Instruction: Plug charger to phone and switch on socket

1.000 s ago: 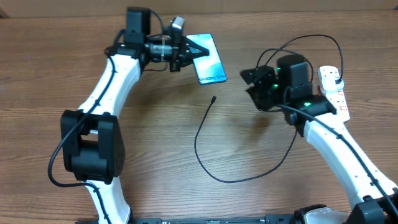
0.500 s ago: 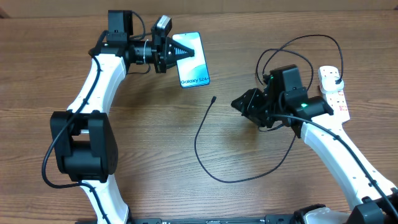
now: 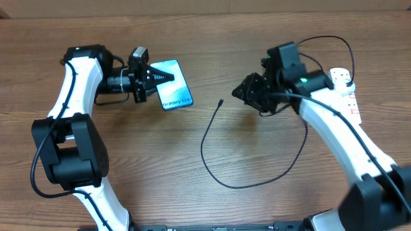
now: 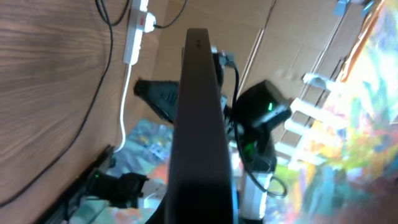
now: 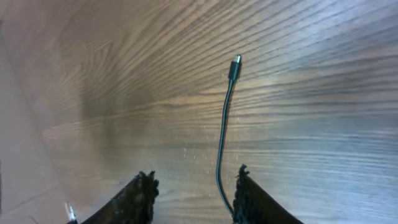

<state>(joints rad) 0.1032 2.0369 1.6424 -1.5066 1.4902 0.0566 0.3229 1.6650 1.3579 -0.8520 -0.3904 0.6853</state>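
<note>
Currently phone (image 3: 174,95) clamped in left gripper (image 3: 156,77). Meanwhile right gripper (image 5: 194,180) partly open, nothing held; charger (image 5: 234,67) tip lying just ahead, cable running between fingers. Step judged: connector pickup. Next: right gripper to be lowered, closed behind tip. Plugging and socket (image 3: 345,93), behind right gripper, left for later.

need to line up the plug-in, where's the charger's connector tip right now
In the overhead view the connector tip lies on the table near the middle, between the phone in the left gripper and the open right gripper.
</note>
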